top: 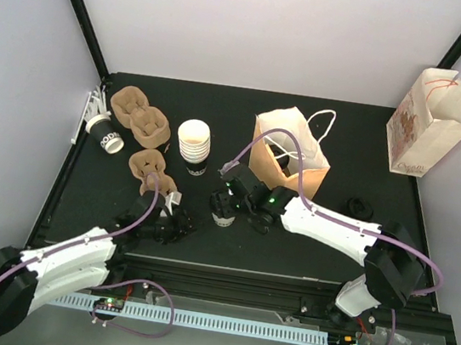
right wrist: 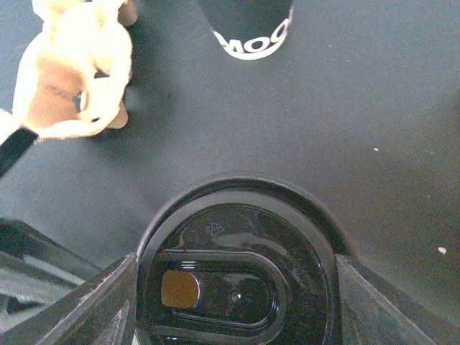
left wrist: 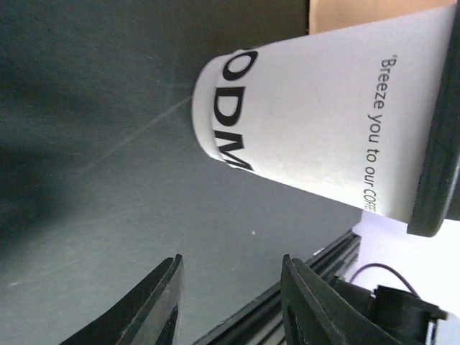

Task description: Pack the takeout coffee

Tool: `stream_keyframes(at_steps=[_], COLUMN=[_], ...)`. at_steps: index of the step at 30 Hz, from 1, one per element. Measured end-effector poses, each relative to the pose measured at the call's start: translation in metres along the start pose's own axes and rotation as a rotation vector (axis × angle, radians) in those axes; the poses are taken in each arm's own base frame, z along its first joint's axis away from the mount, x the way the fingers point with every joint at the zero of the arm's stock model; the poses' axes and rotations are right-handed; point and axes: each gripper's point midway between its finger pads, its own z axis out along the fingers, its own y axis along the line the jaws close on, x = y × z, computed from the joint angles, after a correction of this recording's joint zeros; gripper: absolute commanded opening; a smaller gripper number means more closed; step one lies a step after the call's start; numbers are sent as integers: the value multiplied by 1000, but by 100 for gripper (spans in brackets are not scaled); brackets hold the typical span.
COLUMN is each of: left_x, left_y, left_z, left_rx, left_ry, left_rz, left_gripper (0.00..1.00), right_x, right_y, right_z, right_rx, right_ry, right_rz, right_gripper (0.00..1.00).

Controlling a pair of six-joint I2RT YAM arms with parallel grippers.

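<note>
The right gripper [top: 224, 207] is reaching down over the lidded cup [top: 222, 218], which is standing upright toward the middle of the tabletop [top: 355, 139], a little back from its near edge. The jaws are pressing against opposite sides of the cup's black lid [right wrist: 237, 284]. The left gripper [left wrist: 231, 264] is hovering just to the left of that cup with its jaws apart and holding nothing. A stack of unlidded cups [top: 193, 143] is standing behind the lidded cup, and a tipped cup [top: 107, 135] is lying on its side by the left edge. Brown cup carriers [top: 141, 117] are lying between the tipped cup and the stack. A brown paper bag [top: 291, 159] is standing open just behind the right gripper.
</note>
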Motion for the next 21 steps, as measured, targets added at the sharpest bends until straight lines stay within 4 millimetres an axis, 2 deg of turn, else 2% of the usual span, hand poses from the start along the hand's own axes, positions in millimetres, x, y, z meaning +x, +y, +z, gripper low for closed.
stream_keyframes(at_steps=[3, 10, 14, 17, 21], left_x=[-4, -44, -57, -67, -66], left_y=[8, 2, -12, -29, -47], left_z=[-11, -37, -39, -37, -33], left_rx=[-33, -56, -67, -48, 24], left_ry=[-36, -148, -106, -52, 14], left_rz=[14, 47, 84, 122, 165], left_gripper=[41, 42, 43, 47, 53], right_x=[1, 10, 15, 15, 15], right_y=[5, 20, 23, 23, 17], right_z=[-1, -8, -12, -14, -15], right_rx=[-41, -132, -163, -171, -167], right_ry=[10, 66, 81, 92, 119], right_rz=[-91, -354, -470, -518, -532], right_gripper=[66, 71, 72, 73, 82])
